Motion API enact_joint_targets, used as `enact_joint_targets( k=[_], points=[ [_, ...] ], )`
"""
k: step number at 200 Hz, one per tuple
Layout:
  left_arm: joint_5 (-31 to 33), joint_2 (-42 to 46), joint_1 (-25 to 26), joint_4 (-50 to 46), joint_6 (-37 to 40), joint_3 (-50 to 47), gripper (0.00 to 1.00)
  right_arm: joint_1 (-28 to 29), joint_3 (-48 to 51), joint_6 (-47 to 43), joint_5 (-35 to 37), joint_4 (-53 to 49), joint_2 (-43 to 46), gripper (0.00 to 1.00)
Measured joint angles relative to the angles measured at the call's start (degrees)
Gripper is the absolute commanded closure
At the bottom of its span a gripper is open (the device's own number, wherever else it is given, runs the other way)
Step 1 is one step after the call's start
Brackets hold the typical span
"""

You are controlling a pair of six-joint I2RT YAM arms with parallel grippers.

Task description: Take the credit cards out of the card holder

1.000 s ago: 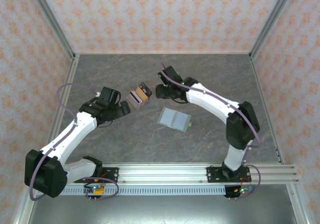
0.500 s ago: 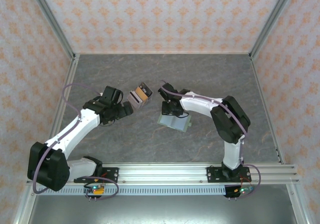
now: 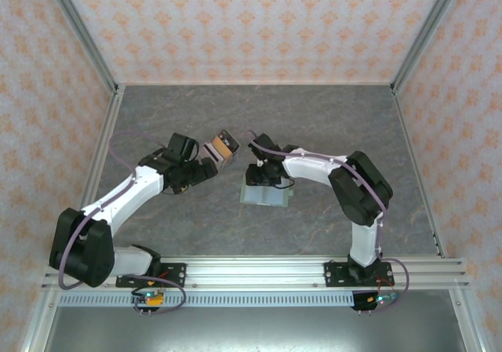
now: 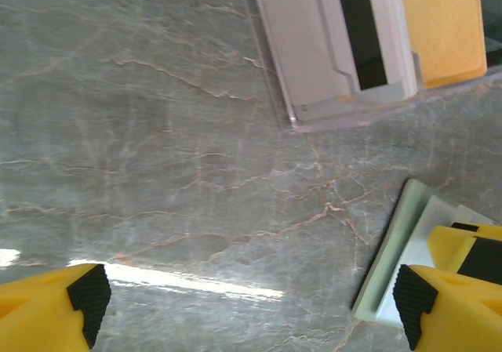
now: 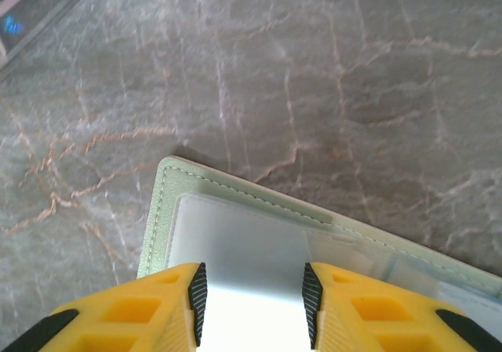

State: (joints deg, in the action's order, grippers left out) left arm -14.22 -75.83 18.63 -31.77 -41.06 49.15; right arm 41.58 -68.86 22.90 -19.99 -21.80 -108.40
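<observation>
Found the card holder [image 3: 264, 197] flat on the table [image 3: 337, 125], the right gripper [image 5: 252, 293] set over one panel, jaws straddling what looked like a whitish card [image 5: 251, 246], likely to slide it out, clamped or not impossible to tell, the left gripper [image 4: 249, 293] spread wide and empty nearby.

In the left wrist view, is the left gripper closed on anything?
No: the left gripper stands wide open, with bare table between its fingers.
</observation>
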Motion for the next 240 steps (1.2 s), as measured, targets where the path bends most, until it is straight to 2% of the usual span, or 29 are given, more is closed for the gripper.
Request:
enact_joint_targets(
  k=[35, 63, 103, 166, 219, 240],
  points=[
    [-1.81, -4.42, 5.33, 2.78, -1.60, 0.66, 0.25, -0.02, 4.72, 2.43, 0.92, 1.29, 6.29, 0.60],
    [-4.15, -8.81, 9.60, 6.38, -3.34, 1.90, 0.44, -1.05, 8.28, 6.40, 4.17, 1.60, 12.74, 0.60],
    [-6.69, -16.74, 13.64, 10.19, -4.63, 6.01, 0.62, -2.51, 10.40, 10.69, 7.65, 0.20, 13.79, 0.61],
    [-8.37, -25.42, 16.63, 11.89, -5.86, 11.17, 0.65, -2.80, 11.56, 13.64, 9.62, -1.22, 12.11, 0.61],
    [-8.98, -27.78, 16.63, 11.91, -6.69, 11.96, 0.64, -3.04, 11.56, 14.19, 9.66, -1.09, 10.14, 0.62],
    [-9.44, -28.37, 16.61, 11.89, -6.91, 12.22, 0.67, -3.17, 11.56, 14.56, 9.38, -0.37, 9.64, 0.62]
  ],
)
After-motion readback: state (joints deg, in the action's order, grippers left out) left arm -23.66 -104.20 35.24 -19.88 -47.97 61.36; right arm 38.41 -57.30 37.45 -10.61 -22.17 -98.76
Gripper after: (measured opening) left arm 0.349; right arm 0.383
